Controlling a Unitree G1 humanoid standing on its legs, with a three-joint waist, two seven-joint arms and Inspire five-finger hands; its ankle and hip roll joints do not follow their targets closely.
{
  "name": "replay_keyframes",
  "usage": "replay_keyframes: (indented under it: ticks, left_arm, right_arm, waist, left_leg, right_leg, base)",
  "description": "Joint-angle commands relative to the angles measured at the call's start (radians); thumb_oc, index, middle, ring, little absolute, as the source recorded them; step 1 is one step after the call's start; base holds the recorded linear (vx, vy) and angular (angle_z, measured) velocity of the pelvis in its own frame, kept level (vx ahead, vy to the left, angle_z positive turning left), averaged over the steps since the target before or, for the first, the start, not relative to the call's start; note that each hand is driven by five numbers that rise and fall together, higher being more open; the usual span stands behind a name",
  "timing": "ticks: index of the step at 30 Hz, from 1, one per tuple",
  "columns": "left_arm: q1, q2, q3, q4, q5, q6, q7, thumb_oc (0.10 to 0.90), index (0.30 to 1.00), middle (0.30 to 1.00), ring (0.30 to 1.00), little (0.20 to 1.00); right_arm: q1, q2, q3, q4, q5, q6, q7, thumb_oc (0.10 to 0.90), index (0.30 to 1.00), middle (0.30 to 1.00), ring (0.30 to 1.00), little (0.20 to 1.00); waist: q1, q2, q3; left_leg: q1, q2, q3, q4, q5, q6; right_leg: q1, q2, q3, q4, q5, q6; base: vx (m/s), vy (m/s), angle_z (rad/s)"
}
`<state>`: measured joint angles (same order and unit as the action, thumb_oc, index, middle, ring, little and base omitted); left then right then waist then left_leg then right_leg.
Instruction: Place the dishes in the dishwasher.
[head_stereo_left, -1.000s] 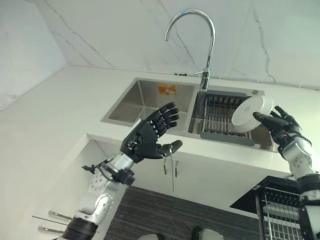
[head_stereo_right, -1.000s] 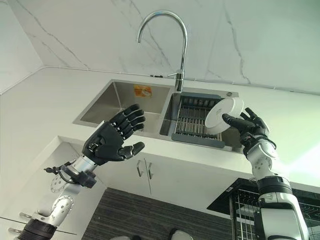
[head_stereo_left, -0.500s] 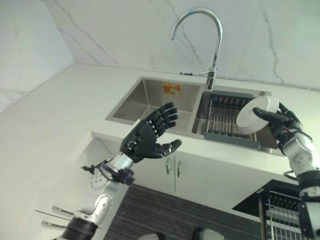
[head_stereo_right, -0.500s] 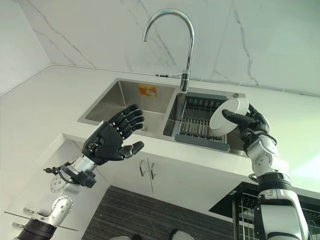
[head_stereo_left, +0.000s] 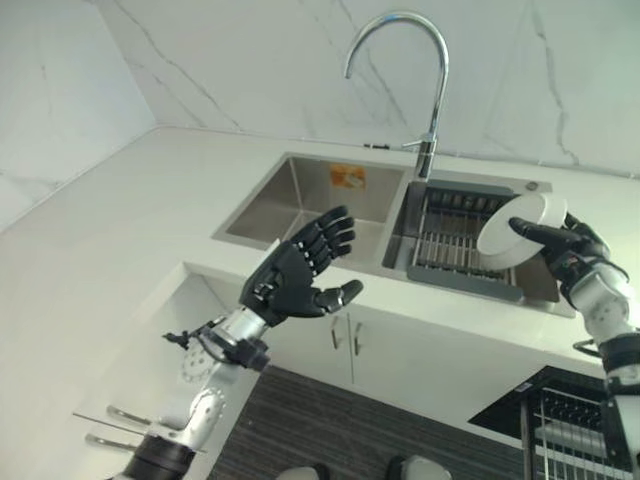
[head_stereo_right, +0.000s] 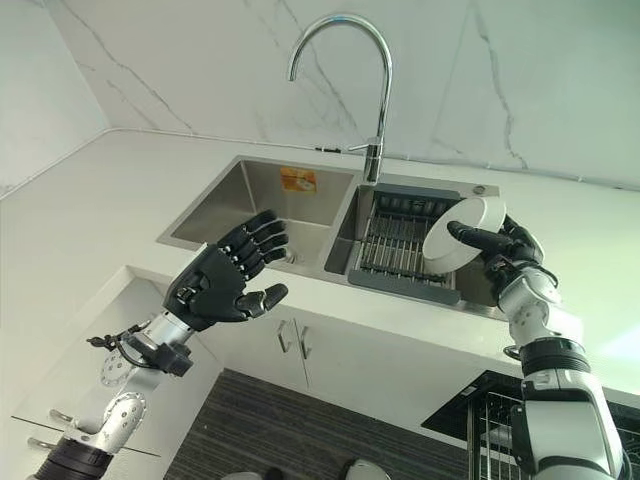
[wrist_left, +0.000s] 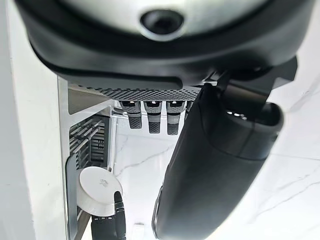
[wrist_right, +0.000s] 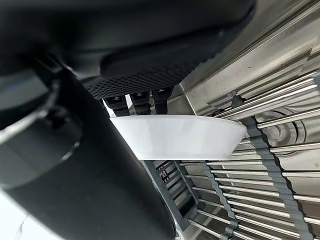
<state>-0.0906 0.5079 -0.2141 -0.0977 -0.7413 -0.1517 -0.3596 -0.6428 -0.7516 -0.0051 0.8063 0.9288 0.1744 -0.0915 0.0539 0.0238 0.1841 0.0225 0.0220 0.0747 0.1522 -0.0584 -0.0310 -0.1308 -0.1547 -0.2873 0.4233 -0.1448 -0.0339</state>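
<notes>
A white plate (head_stereo_left: 518, 228) stands on edge above the drying rack (head_stereo_left: 448, 240) in the sink's right basin, between the open thumb and fingers of my right hand (head_stereo_left: 568, 254). The right wrist view shows the plate (wrist_right: 180, 137) edge-on, with fingers (wrist_right: 135, 102) behind it and the rack's bars (wrist_right: 260, 170) beyond. My left hand (head_stereo_left: 290, 280) hovers open, fingers spread, in front of the counter's edge below the left basin (head_stereo_left: 305, 200), holding nothing. The left wrist view shows its straight fingers (wrist_left: 152, 117) and, far off, the plate (wrist_left: 97, 192).
A tall chrome tap (head_stereo_left: 425, 95) rises behind the sink. White counter (head_stereo_left: 110, 230) spreads to the left. White cupboard doors (head_stereo_left: 400, 355) lie under the sink. The dishwasher's wire rack (head_stereo_left: 560, 430) is pulled out at the lower right, over dark flooring (head_stereo_left: 300, 430).
My right hand has moved slightly sideways above the rack. The camera has shifted a little. The left hand stays as it was.
</notes>
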Motion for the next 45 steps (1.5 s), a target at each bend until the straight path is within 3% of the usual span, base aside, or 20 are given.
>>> replay_keyframes:
  ticks: [1,2,3,5,6,17,20,25,29,31,34,39,45]
  left_arm:
    - [-0.024,0.027,0.015,-0.104,-0.050,-0.093,0.000,0.800,0.900,0.900,0.900,0.900]
    - [-0.024,0.025,0.015,-0.104,-0.048,-0.092,0.001,0.800,0.900,0.900,0.900,0.900]
    - [-0.024,0.024,0.015,-0.106,-0.044,-0.089,0.005,0.800,0.900,0.900,0.900,0.900]
    - [-0.026,0.025,0.013,-0.104,-0.042,-0.089,0.011,0.800,0.900,0.900,0.900,0.900]
    - [-0.025,0.026,0.012,-0.103,-0.042,-0.089,0.016,0.800,0.900,0.900,0.900,0.900]
    - [0.004,0.040,0.023,-0.109,-0.050,-0.092,0.033,0.800,0.900,0.900,0.900,0.900]
    - [0.016,0.038,0.030,-0.115,-0.049,-0.100,0.037,0.800,0.900,0.900,0.900,0.900]
    - [0.028,0.038,0.031,-0.115,-0.045,-0.126,0.056,0.800,0.900,0.900,0.900,0.900]
    - [0.049,0.026,0.049,-0.121,-0.038,-0.140,0.050,0.800,0.900,0.900,0.900,0.900]
    - [0.070,0.014,0.065,-0.125,-0.037,-0.150,0.052,0.800,0.900,0.900,0.900,0.900]
    - [0.081,0.006,0.075,-0.131,-0.037,-0.149,0.048,0.800,0.900,0.900,0.900,0.900]
    - [0.105,-0.021,0.112,-0.140,-0.034,-0.144,0.006,0.800,0.900,0.900,0.900,0.900]
    - [0.094,-0.035,0.127,-0.157,-0.027,-0.125,-0.014,0.800,0.900,0.900,0.900,0.900]
  right_arm:
    - [-0.182,-0.076,0.015,0.017,0.042,-0.083,0.033,0.696,0.745,0.745,0.745,0.745]
    - [-0.183,-0.075,0.015,0.019,0.041,-0.084,0.032,0.665,0.698,0.698,0.698,0.698]
    - [-0.189,-0.075,0.017,0.025,0.045,-0.086,0.026,0.582,0.573,0.573,0.573,0.573]
    - [-0.200,-0.078,0.020,0.044,0.049,-0.089,0.022,0.494,0.441,0.441,0.441,0.441]
    - [-0.208,-0.081,0.022,0.059,0.050,-0.086,0.023,0.400,0.300,0.300,0.300,0.300]
    - [-0.242,-0.087,0.035,0.121,0.077,-0.095,0.030,0.400,0.300,0.300,0.300,0.300]
    - [-0.231,-0.076,0.014,0.104,0.100,-0.132,0.015,0.400,0.300,0.300,0.300,0.300]
    - [-0.215,-0.064,-0.009,0.017,0.053,-0.262,-0.022,0.400,0.300,0.300,0.300,0.300]
    - [-0.194,-0.046,-0.031,-0.161,-0.023,-0.374,-0.096,0.400,0.300,0.300,0.300,0.300]
    - [-0.169,-0.004,-0.034,-0.347,-0.120,-0.454,-0.156,0.400,0.300,0.300,0.300,0.300]
    - [-0.147,0.022,-0.034,-0.466,-0.181,-0.463,-0.204,0.400,0.300,0.300,0.300,0.300]
    - [-0.011,0.132,-0.047,-0.837,-0.344,-0.541,-0.253,0.400,0.300,0.300,0.300,0.300]
    - [0.101,0.231,-0.084,-1.010,-0.422,-0.571,-0.285,0.400,0.300,0.300,0.300,0.300]
  waist:
    - [0.026,-0.029,-0.044]
    - [0.026,-0.028,-0.044]
    - [0.028,-0.027,-0.045]
    - [0.031,-0.024,-0.048]
    - [0.034,-0.022,-0.050]
    - [0.059,-0.015,-0.056]
    - [0.066,-0.010,-0.059]
    - [0.081,0.001,-0.066]
    - [0.086,0.001,-0.067]
    - [0.085,-0.001,-0.070]
    - [0.081,-0.002,-0.070]
    - [0.042,-0.010,-0.068]
    - [-0.003,-0.018,-0.054]
  left_leg:
    - [-0.008,0.104,0.062,0.148,-0.145,-0.058]
    - [-0.008,0.104,0.061,0.148,-0.144,-0.059]
    - [-0.011,0.105,0.060,0.148,-0.140,-0.062]
    - [-0.012,0.106,0.058,0.148,-0.138,-0.064]
    - [-0.014,0.107,0.057,0.148,-0.133,-0.066]
    - [-0.036,0.099,0.041,0.148,-0.130,-0.071]
    - [-0.048,0.100,0.036,0.148,-0.139,-0.073]
    - [-0.070,0.101,0.019,0.148,-0.135,-0.077]
    - [-0.085,0.088,-0.012,0.148,-0.134,-0.073]
    - [-0.089,0.073,-0.029,0.148,-0.139,-0.065]
    - [-0.088,0.067,-0.031,0.148,-0.142,-0.060]
    - [-0.078,0.046,-0.024,0.148,-0.168,-0.029]
    - [-0.059,0.017,0.004,0.148,-0.203,0.010]
  right_leg:
    - [0.122,0.006,0.016,-0.123,-0.066,0.067]
    - [0.122,0.006,0.015,-0.123,-0.067,0.067]
    - [0.123,0.006,0.013,-0.123,-0.068,0.067]
    - [0.124,0.004,0.009,-0.123,-0.070,0.067]
    - [0.124,0.003,0.007,-0.123,-0.070,0.067]
    - [0.117,-0.009,-0.006,-0.123,-0.069,0.073]
    - [0.116,-0.017,-0.018,-0.123,-0.069,0.078]
    - [0.115,-0.029,-0.044,-0.123,-0.072,0.083]
    - [0.109,-0.025,-0.039,-0.123,-0.075,0.081]
    - [0.101,-0.024,-0.025,-0.123,-0.073,0.085]
    - [0.098,-0.023,-0.015,-0.123,-0.071,0.087]
    - [0.077,-0.018,0.038,-0.123,-0.055,0.107]
    - [0.048,-0.026,0.098,-0.123,-0.012,0.147]
  base:
    - [0.00,-0.016,0.05]
    - [0.00,-0.026,0.08]
    - [0.00,-0.023,0.09]
    - [0.01,-0.017,0.07]
    - [0.01,-0.009,0.08]
    - [-0.01,0.014,0.06]
    - [-0.04,0.066,0.21]
    - [-0.06,0.073,0.14]
    - [-0.03,0.063,0.22]
    - [-0.02,0.114,0.23]
    - [-0.01,0.066,0.02]
    - [-0.02,0.110,-0.11]
    - [-0.04,0.158,-0.35]
